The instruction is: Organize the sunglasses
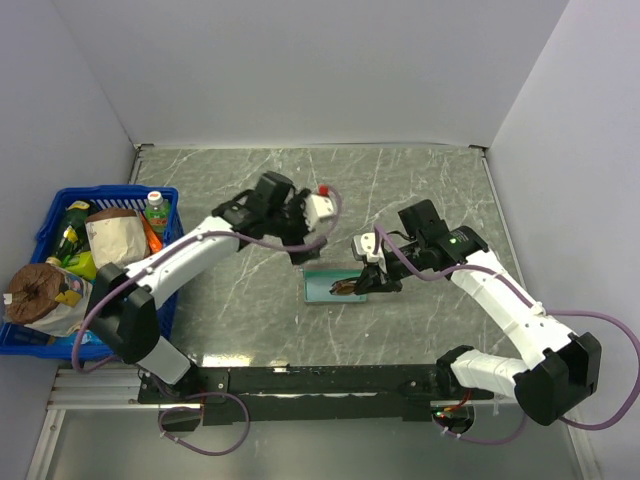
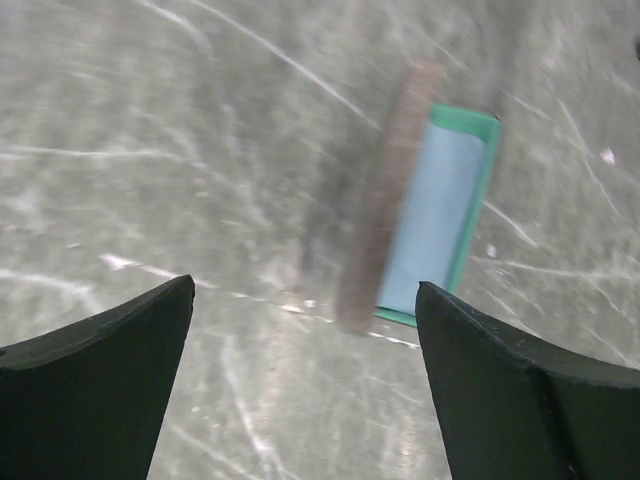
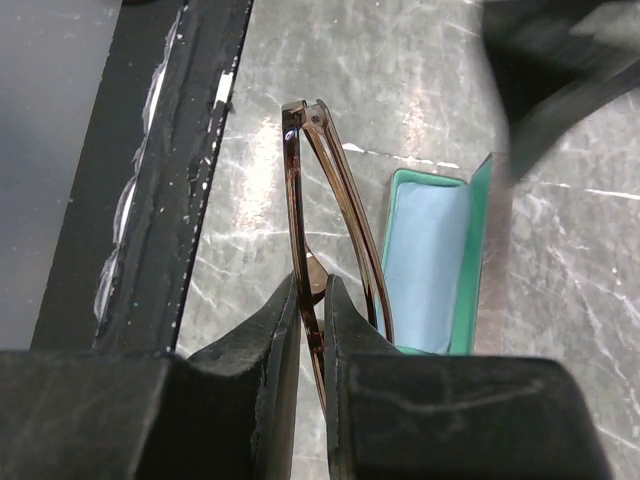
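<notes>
Your right end effector (image 3: pixel 312 290) is clamped on the folded sunglasses (image 3: pixel 296 200), pinching them edge-on with the temple arms jutting ahead of its tips. Treat them as light, thin, weak at the hinges and slick on the lenses; the frame rim looks like your safer hold. The open case (image 3: pixel 478 260) lies on the worktop (image 3: pixel 420 90) just beyond those tips. Your left end effector (image 2: pixel 305 288) hangs spread wide, holding nothing. No brand or writing is readable.

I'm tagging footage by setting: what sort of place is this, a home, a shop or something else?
Probably a lab robot cell, not a home: plain white walls box in a marble-look table, a left arm and right arm are mounted on a black rail, and a blue basket of groceries sits left.
</notes>
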`<state>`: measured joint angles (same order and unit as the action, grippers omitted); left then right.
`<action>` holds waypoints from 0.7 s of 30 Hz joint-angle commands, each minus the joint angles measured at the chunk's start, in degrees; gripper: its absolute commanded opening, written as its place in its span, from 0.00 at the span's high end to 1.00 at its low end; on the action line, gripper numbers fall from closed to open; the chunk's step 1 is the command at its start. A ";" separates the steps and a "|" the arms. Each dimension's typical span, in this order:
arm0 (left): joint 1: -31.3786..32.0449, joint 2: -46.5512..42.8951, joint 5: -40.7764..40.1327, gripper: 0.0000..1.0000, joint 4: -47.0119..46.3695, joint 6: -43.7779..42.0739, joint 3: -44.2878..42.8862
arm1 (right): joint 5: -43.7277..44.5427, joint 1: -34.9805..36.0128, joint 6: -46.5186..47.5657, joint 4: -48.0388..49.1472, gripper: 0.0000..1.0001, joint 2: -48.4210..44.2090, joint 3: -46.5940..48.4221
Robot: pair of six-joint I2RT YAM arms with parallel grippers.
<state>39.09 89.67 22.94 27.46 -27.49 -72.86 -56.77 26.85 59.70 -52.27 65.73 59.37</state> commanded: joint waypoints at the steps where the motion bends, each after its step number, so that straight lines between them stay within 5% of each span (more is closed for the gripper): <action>1: -6.91 -5.72 4.65 0.03 -4.78 3.66 1.05 | -2.11 0.04 1.38 -1.69 1.00 0.18 2.67; 9: -19.90 -14.50 10.19 0.04 -7.42 9.46 8.77 | -2.20 1.71 0.85 -6.60 1.00 7.54 6.45; 15: -32.30 -21.36 13.10 0.04 -7.43 13.33 14.84 | -0.71 5.92 9.37 -22.86 1.00 20.36 19.69; 21: -38.12 -25.93 10.63 0.04 -5.75 16.23 17.13 | 5.96 9.09 9.82 -31.91 1.00 32.68 31.04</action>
<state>3.53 67.40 32.58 22.09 -14.37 -56.80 -54.41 34.28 66.50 -72.58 92.31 83.13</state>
